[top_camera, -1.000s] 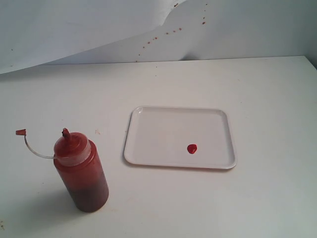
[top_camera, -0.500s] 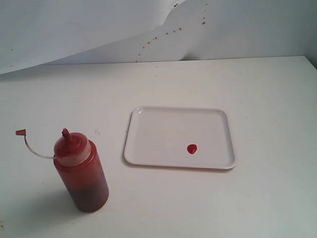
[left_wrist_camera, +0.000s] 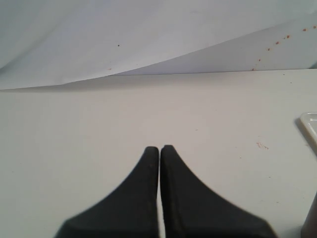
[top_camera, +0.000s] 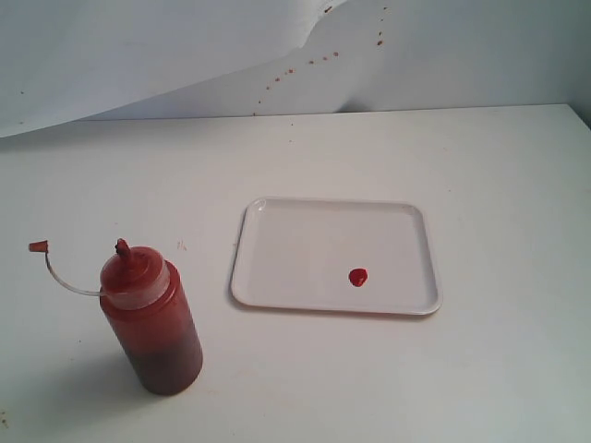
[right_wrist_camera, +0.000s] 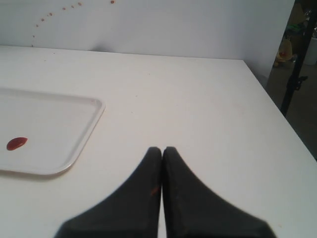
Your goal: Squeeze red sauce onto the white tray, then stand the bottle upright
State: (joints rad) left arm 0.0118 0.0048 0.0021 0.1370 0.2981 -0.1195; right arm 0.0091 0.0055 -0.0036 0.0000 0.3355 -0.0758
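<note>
The bottle stands upright at the front left of the table, dark red inside, its small red cap hanging out on a thin tether. The white tray lies flat in the middle with a small round blob of red sauce on it. The right wrist view shows the white tray and the red sauce too. Neither arm appears in the exterior view. My left gripper is shut and holds nothing. My right gripper is shut and holds nothing, well above the table.
White backdrop paper dotted with tiny red specks hangs behind the table. The table's right edge drops off toward a dark stand. A corner of the tray shows in the left wrist view.
</note>
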